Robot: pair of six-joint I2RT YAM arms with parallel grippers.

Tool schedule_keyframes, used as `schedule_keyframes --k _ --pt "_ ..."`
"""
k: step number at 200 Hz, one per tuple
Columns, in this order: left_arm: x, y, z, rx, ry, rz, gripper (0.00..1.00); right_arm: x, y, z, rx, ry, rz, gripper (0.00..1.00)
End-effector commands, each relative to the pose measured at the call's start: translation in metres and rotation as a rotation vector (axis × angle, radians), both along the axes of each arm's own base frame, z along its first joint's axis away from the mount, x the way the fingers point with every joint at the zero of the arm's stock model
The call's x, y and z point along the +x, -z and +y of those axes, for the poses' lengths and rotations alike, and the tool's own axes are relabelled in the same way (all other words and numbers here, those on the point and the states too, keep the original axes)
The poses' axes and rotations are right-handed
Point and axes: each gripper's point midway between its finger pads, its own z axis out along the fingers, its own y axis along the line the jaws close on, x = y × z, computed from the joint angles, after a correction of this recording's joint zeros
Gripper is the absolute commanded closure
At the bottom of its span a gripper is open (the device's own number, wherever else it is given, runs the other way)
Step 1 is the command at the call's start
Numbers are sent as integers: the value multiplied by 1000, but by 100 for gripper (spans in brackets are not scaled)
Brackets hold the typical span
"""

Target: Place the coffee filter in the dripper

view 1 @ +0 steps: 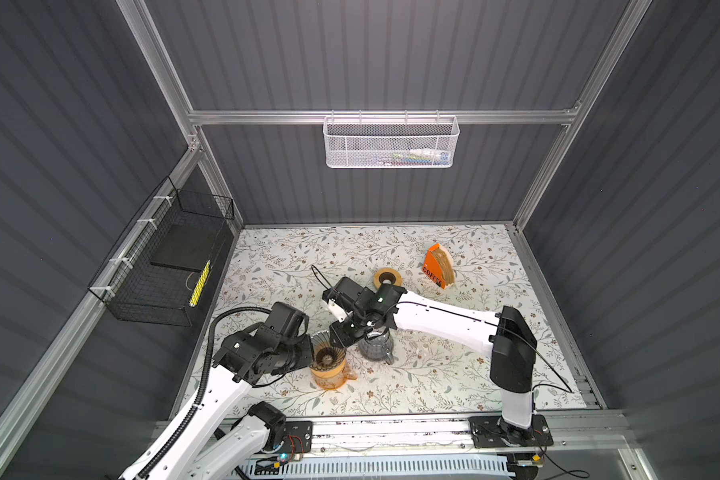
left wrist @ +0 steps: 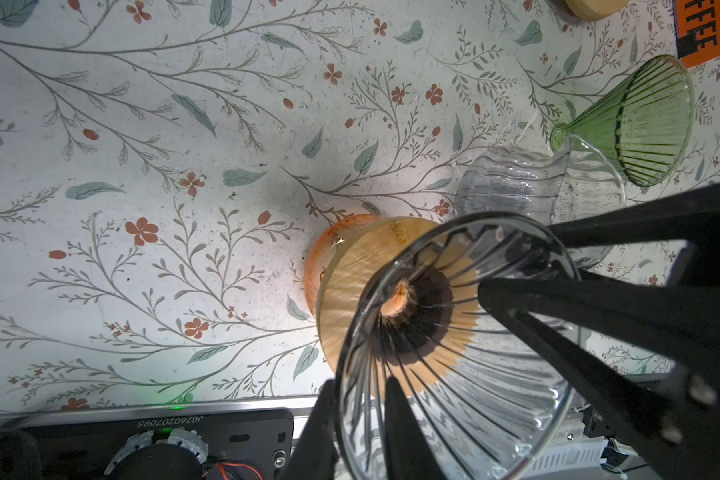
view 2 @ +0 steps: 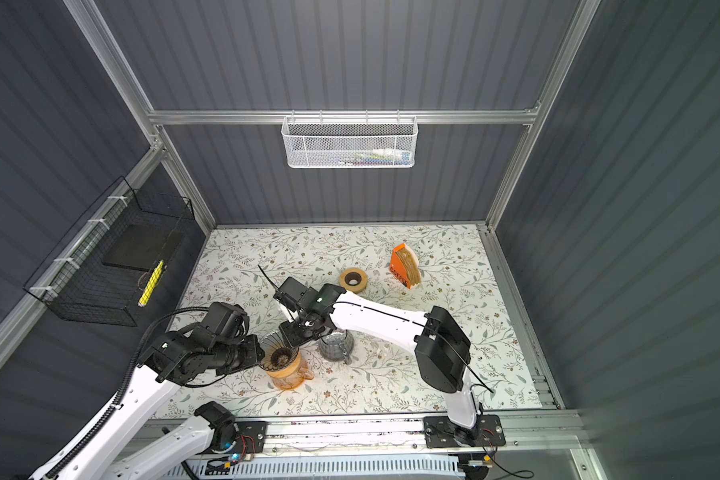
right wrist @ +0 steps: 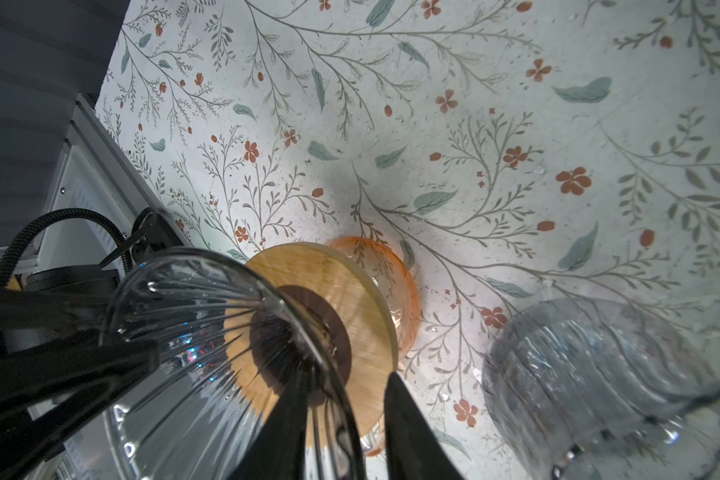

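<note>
The dripper (view 1: pixel 328 348) (view 2: pixel 279 350) is a clear ribbed glass cone with a wooden collar, standing on an orange glass carafe (view 1: pixel 330 379) at the front left. My left gripper (left wrist: pixel 360 380) (view 1: pixel 313 356) is part open around the dripper's rim, one finger inside and one outside. My right gripper (right wrist: pixel 348 376) (view 1: pixel 341 336) straddles the opposite rim, open, its outer finger clear of the glass. The dripper (left wrist: pixel 454 332) (right wrist: pixel 192 324) looks empty inside. Brown coffee filters (view 1: pixel 447 266) (view 2: pixel 413 266) stand in an orange holder marked COFFEE at the back right.
A clear glass jug (view 1: pixel 376 347) (right wrist: pixel 599 374) stands just right of the dripper, under my right arm. A green glass dripper (left wrist: pixel 636 124) lies on its side beyond it. A wooden ring (view 1: pixel 387 278) sits near the filter holder. The aluminium rail (view 1: pixel 391 430) bounds the front.
</note>
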Motion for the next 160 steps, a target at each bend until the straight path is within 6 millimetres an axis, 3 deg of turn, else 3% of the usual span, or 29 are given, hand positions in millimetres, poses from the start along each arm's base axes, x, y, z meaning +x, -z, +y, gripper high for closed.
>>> schedule_keyframes --k 1,51,87,131,160 --pt "-2 -10 -1 -11 21 -13 77 3 -33 -6 41 8 -51 61" --pt "-3 -12 1 3 15 -10 77 4 -45 -11 65 20 -84 57" --pt "-4 -24 6 6 6 -29 74 8 -63 -18 88 41 -127 56" --pt "2 -63 18 19 -31 -140 71 17 -96 -28 180 94 -199 56" --pt "17 -90 18 29 -42 -223 71 30 -111 -59 216 173 -263 55"
